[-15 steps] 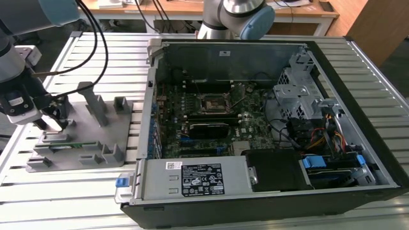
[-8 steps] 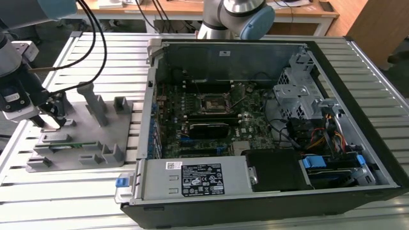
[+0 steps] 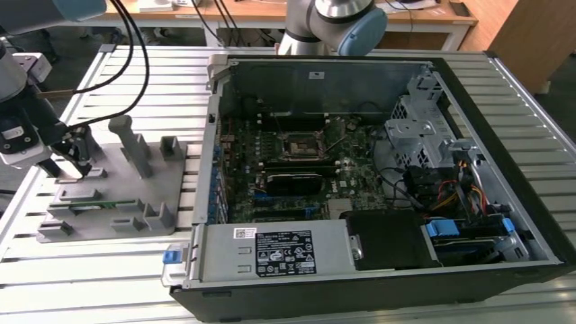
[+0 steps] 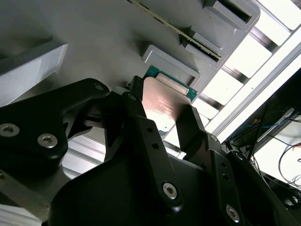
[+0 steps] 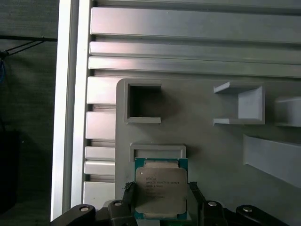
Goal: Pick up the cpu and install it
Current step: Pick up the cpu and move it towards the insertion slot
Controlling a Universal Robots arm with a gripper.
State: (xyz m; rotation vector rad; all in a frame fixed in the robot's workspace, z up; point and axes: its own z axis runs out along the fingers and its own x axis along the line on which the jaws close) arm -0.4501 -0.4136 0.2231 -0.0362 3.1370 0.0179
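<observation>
The cpu (image 5: 160,186), a flat square chip with a silver top and green edge, is held in my gripper at the edge of the grey fixture tray (image 5: 211,150). My gripper (image 5: 161,192) is down over it, one black finger against each of two opposite sides. In the second wrist view the cpu (image 4: 165,100) sits between those fingers (image 4: 190,123), still beside the pocket's raised frame. The exterior view has the gripper (image 3: 74,169) low over the tray (image 3: 135,192) at that view's left. The motherboard's bare socket (image 3: 300,145) sits inside the open computer case (image 3: 468,223).
Upright grey posts (image 3: 133,145) and blocks stand on the tray close to the gripper. The tray rests on a slatted aluminium table (image 3: 144,74). Black cables (image 3: 135,61) hang over the table behind the tray. The arm's base (image 3: 328,27) stands behind the case.
</observation>
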